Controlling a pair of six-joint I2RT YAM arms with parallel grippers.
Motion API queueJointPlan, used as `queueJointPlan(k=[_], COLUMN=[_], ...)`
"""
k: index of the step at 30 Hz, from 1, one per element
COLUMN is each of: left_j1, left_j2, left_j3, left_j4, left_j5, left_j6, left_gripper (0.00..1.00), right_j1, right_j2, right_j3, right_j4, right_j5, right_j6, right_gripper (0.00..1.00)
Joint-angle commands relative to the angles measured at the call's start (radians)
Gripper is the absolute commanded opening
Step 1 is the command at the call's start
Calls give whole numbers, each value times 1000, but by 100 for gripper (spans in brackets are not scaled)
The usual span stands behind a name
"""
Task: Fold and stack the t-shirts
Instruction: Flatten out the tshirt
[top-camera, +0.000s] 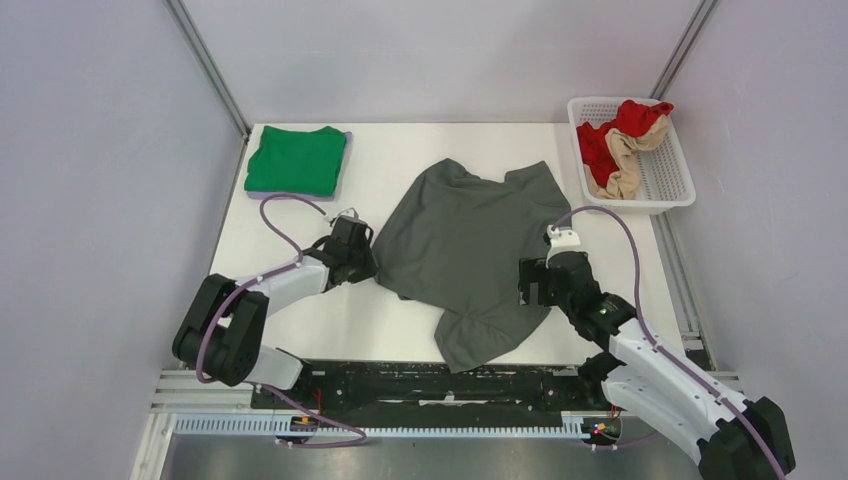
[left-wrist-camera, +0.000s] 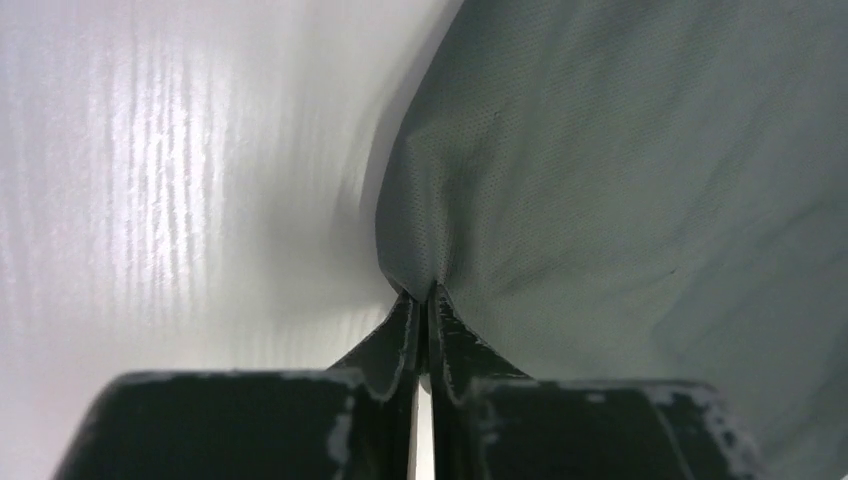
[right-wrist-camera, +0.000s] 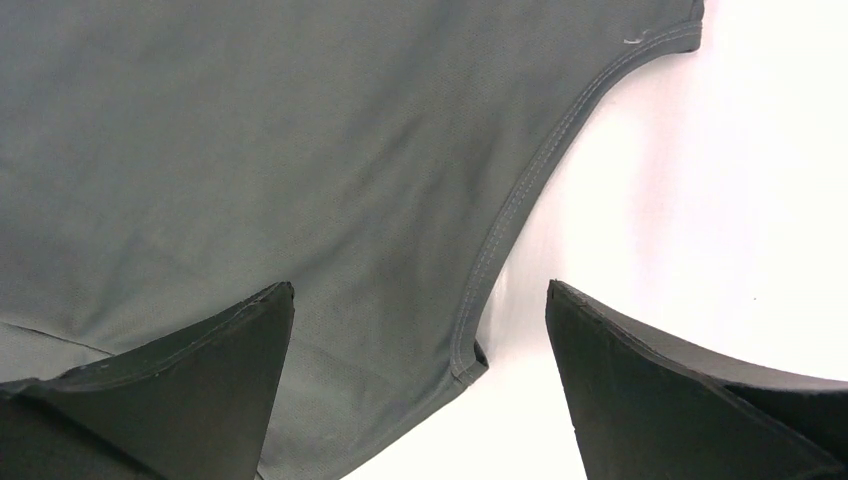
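A dark grey t-shirt (top-camera: 462, 250) lies spread and rumpled on the white table (top-camera: 300, 320), its near part reaching the front edge. A bright green t-shirt (top-camera: 296, 160) lies folded at the far left corner. My left gripper (top-camera: 368, 262) is shut on the grey shirt's left edge; the left wrist view shows cloth (left-wrist-camera: 600, 180) pinched between the closed fingertips (left-wrist-camera: 424, 305). My right gripper (top-camera: 532, 282) is open at the shirt's right edge; in the right wrist view its fingers (right-wrist-camera: 230, 340) straddle the stitched hem corner (right-wrist-camera: 470, 360).
A white lattice basket (top-camera: 668, 190) at the far right holds red (top-camera: 615, 130) and beige garments. A purple cloth edge shows under the green shirt. Grey walls enclose the table on three sides. A black rail runs along the near edge.
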Motion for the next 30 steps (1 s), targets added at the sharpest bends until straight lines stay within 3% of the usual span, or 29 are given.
queueJointPlan(k=[1, 11, 21, 24, 28, 30], left_j1=[-7, -222, -431, -462, -477, -479], left_j2=[29, 41, 394, 469, 433, 360], left_j3=[75, 220, 564, 640, 645, 603], left_j4=[33, -35, -115, -128, -137, -141], left_j5=[22, -29, -18, 22, 27, 12], left_j6=[53, 28, 34, 38, 66, 80], left_gripper=[2, 2, 8, 26, 79, 99], right_j1=[1, 2, 2, 2, 2, 2], right_j2=[-25, -56, -58, -61, -62, -64], right_j3=[20, 8, 0, 0, -2, -3], right_j4=[-9, -13, -8, -9, -8, -8], right_j5=[39, 52, 109, 114, 115, 118], right_j6=[-19, -46, -63, -61, -61, -61], right_gripper=[98, 98, 98, 98, 98, 98])
